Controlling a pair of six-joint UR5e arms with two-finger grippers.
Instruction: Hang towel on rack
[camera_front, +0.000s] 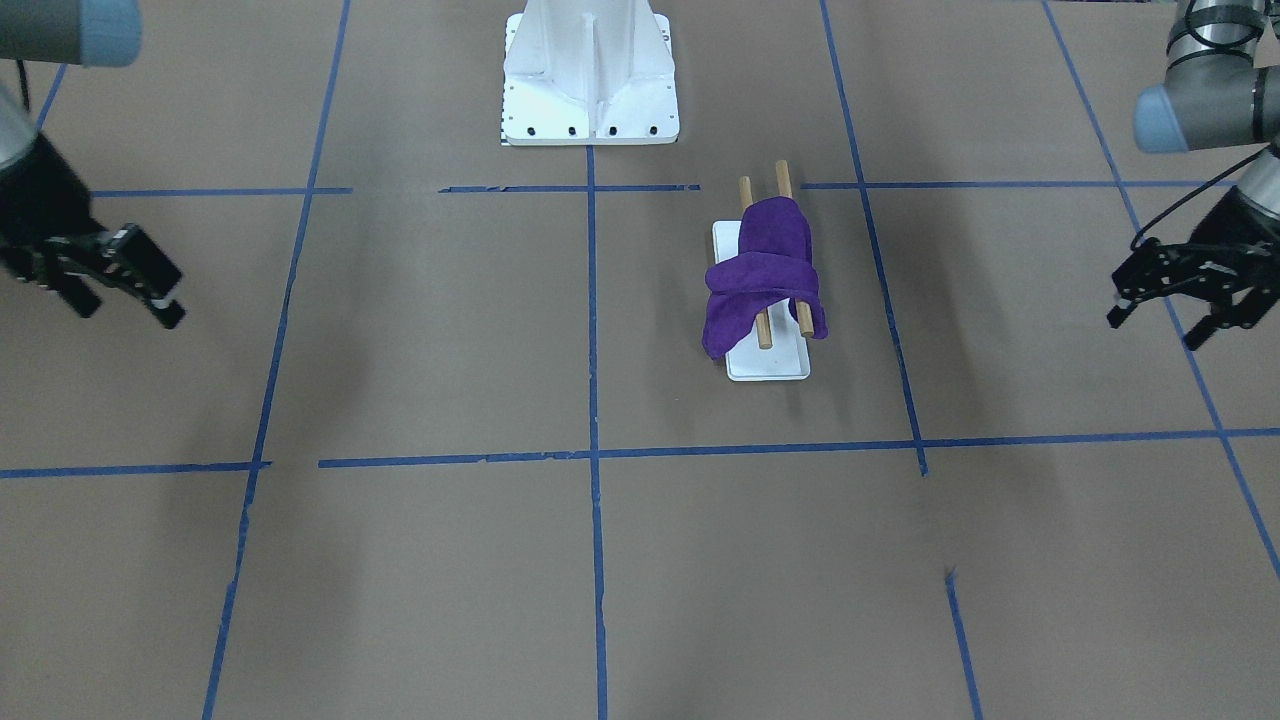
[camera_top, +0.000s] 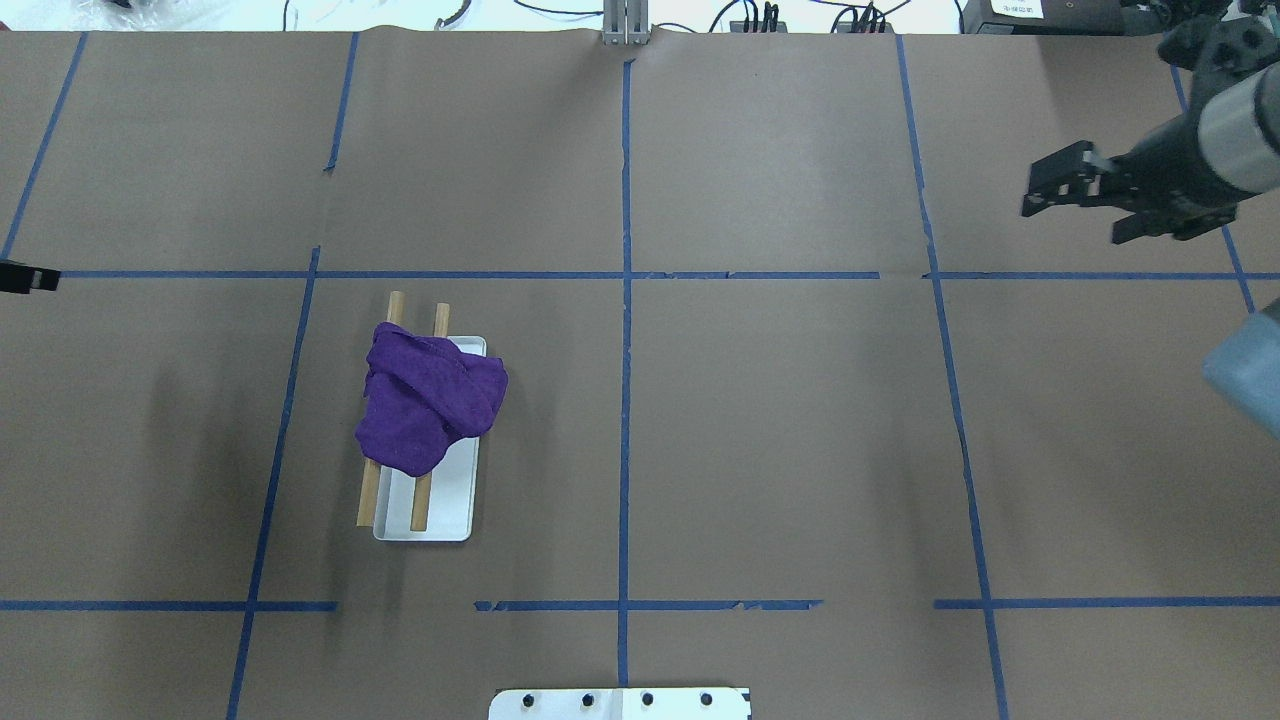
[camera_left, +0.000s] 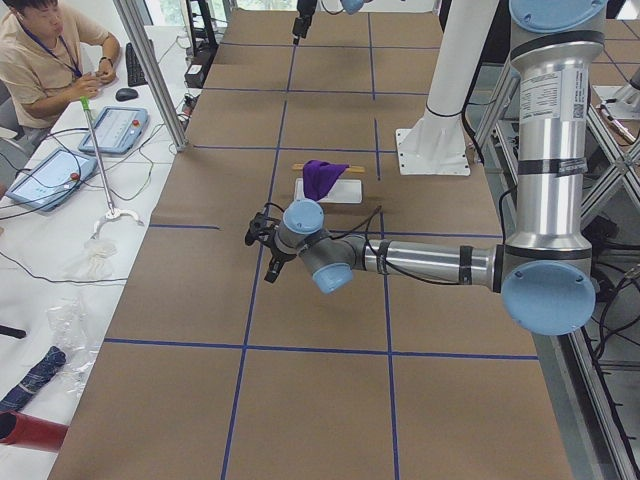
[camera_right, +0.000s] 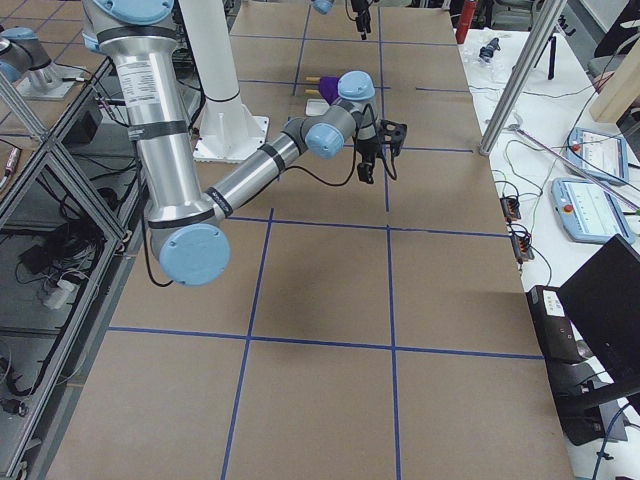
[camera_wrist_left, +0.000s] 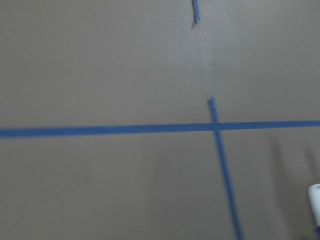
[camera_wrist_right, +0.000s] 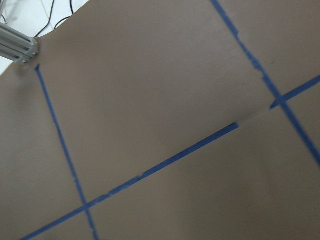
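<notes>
While my left gripper (camera_front: 1153, 332) and right gripper (camera_front: 130, 312) hang wide and empty, the purple cloth towel (camera_front: 765, 270) drapes the white-based wooden-dowel rack (camera_front: 770, 362), rightward of my nearer left, dowels (camera_front: 764, 330) fore-and-aft.

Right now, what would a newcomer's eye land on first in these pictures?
The purple towel stands out, bunched over the two dowels of the rack on the robot's left half of the brown, blue-taped table. Both grippers hang open and empty far out to the sides, the left gripper and the right gripper.
</notes>
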